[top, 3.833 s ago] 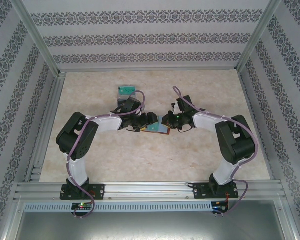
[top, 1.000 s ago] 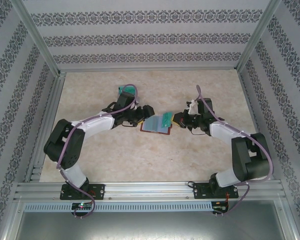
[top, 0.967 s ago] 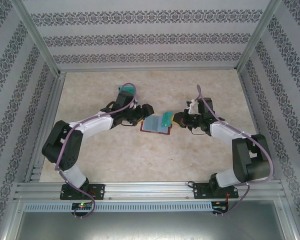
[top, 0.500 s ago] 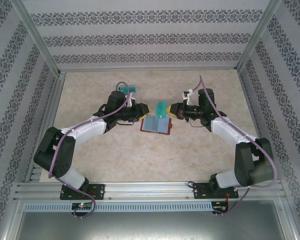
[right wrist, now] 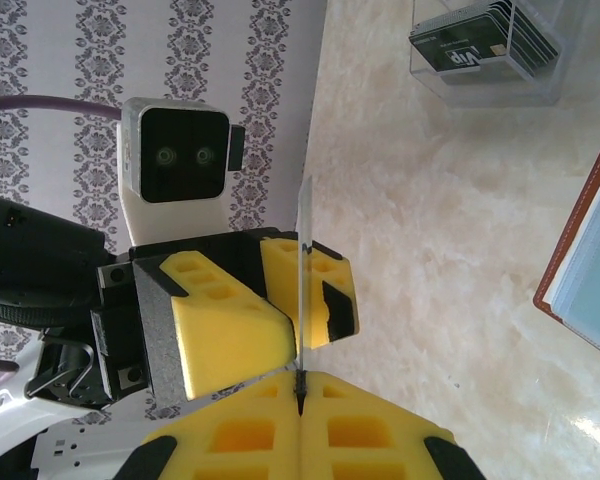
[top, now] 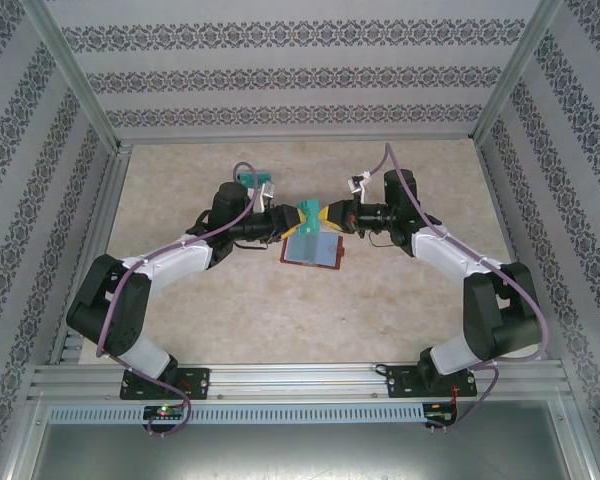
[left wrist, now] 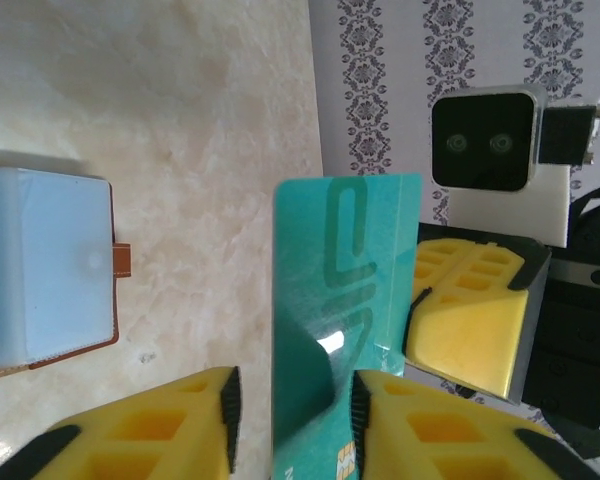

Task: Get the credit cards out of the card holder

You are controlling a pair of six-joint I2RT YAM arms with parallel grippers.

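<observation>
The teal card (top: 308, 213) has been lifted clear of the card holder (top: 311, 248) by the right gripper (top: 331, 214), which is clamped on it. The left gripper (top: 288, 217) is placed around it, not yet closed.

Holder (top: 313, 249) lies open mid-table. Card (top: 307, 213) hangs off the table just behind it, between left gripper (top: 290, 220) on its left and right gripper (top: 327, 214) on its right, with an end inside each one's fingers. Box (top: 256, 182) sits behind left gripper, with cards (right wrist: 485, 40) in it.
</observation>
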